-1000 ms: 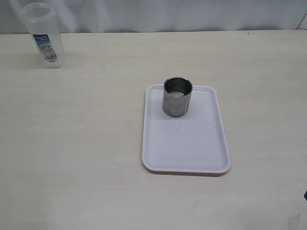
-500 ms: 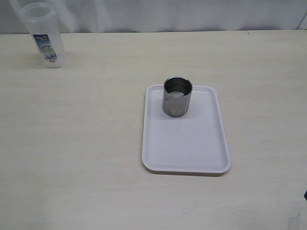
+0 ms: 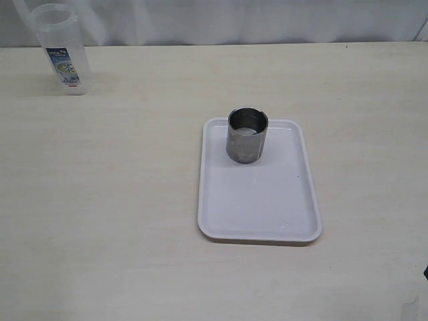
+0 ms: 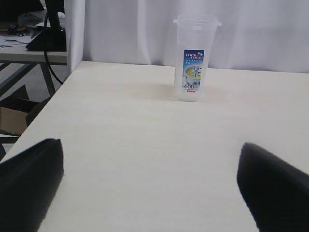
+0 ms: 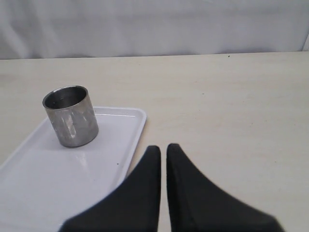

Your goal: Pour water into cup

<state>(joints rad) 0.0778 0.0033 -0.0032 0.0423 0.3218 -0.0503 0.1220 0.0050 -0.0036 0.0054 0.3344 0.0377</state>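
Observation:
The cup, short brushed steel with no handle, stands upright at the far end of a white tray. The right wrist view has the cup ahead and to one side of my right gripper, which is shut on nothing and hovers beside the tray's edge. My left gripper is open wide over bare table, with nothing between its fingers. Well beyond it stands a clear plastic container with a blue-and-white label. I cannot make out the water in any view. Neither gripper appears in the exterior view.
The clear container stands at the table's far left corner, far from the tray. A white curtain hangs behind the table. The left wrist view shows the table's side edge, with a desk and cables past it.

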